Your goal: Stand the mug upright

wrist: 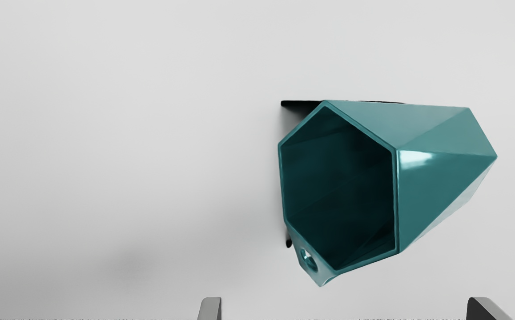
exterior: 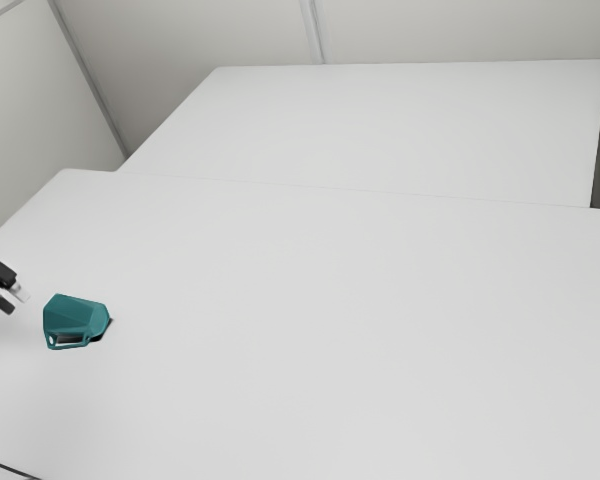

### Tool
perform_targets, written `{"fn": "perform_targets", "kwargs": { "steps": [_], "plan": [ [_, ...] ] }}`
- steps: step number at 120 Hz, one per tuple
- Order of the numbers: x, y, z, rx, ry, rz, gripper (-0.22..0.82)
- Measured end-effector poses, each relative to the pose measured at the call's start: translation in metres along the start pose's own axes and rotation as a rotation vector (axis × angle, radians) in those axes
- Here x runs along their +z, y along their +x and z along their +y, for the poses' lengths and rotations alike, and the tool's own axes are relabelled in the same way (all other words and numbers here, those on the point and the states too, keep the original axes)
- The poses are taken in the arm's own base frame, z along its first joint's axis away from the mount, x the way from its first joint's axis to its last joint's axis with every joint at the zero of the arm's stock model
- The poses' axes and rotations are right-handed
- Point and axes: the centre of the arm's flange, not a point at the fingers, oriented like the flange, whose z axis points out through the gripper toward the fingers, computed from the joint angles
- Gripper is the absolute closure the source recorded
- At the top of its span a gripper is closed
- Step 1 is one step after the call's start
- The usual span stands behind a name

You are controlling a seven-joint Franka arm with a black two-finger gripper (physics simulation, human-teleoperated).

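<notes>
The teal faceted mug [exterior: 77, 318] lies on its side on the white table, near the exterior view's left edge. Just beyond its left side, my gripper [exterior: 16, 301] is apart from it, with its two fingers spread. In the wrist view the mug [wrist: 440, 178] shows its dark hollow mouth, and its handle [wrist: 313, 264] sticks out from the rim on the side closer to the fingertips. My gripper [wrist: 344, 308] stands open, its fingertips wide apart with nothing held between them.
The white tabletop [exterior: 330, 330] stretches from the mug toward the exterior view's right. Behind it lies another white surface [exterior: 380, 130], with pale walls around. A dark cable [exterior: 10, 468] runs at the exterior view's lower left corner.
</notes>
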Motion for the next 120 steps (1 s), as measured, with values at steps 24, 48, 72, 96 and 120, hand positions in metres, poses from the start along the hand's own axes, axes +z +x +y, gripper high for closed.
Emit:
{"fn": "perform_targets", "kwargs": {
  "steps": [24,48,72,96,120],
  "plan": [
    [0.005,0.002,-0.008,0.017,0.003,0.002,0.00],
    [0.009,0.010,-0.009,0.040,-0.002,0.024,0.00],
    [0.013,0.016,-0.006,0.057,-0.029,0.061,0.00],
    [0.018,0.016,-0.006,0.061,-0.071,0.091,0.00],
    [0.025,0.015,-0.005,0.063,-0.113,0.114,0.00]
  ]
}}
